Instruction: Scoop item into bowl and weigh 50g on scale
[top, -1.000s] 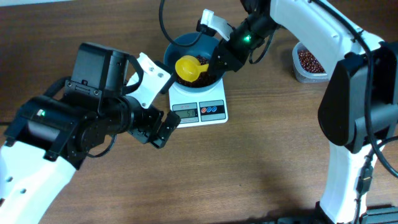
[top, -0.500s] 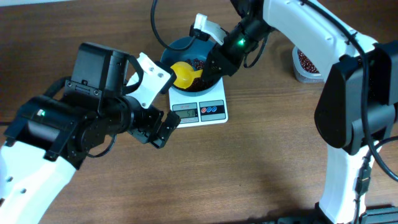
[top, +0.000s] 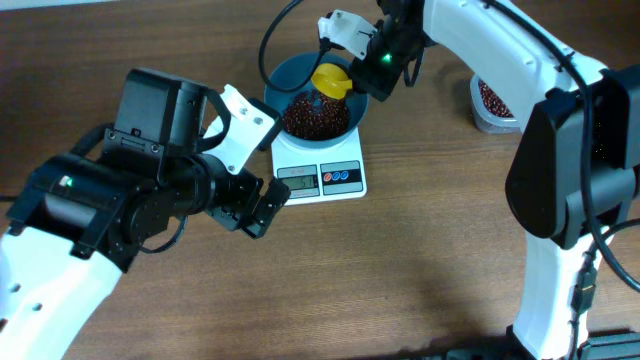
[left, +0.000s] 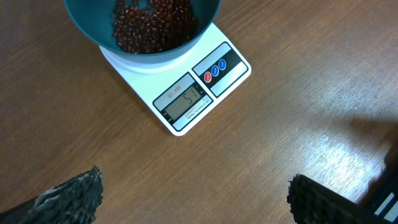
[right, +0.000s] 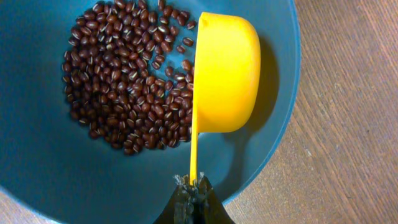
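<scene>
Over the far side of the blue bowl (top: 280, 80), your right gripper (right: 191, 190) is clamped tight on the thin handle of a yellow scoop (right: 224, 74). The scoop is tipped on its side with its open mouth turned to the beans (right: 124, 87), so you cannot see inside it. The beans lie in a loose pile at the bottom of the bowl. The bowl sits on top of the white scale (left: 149, 87), which stands on the tabletop (top: 450, 250). More beans wait in the clear tub (top: 497, 100), well apart to the right.

Your left gripper (top: 258, 207) holds nothing. Its fingers (left: 71, 196) are wide apart, and it hangs near the front of the scale, looking down at the screen (left: 183, 102).

You look to be at the pouring and checking step. Beans are in, so now the number matters. The screen seems to show about fifty, but the digits are too small to be sure.

Next, lift the scoop clear of the bowl so it cannot press on the rim and change the number. Then read the screen. If it is too low, add only a few beans. If it is too high, take a few out, slowly.
</scene>
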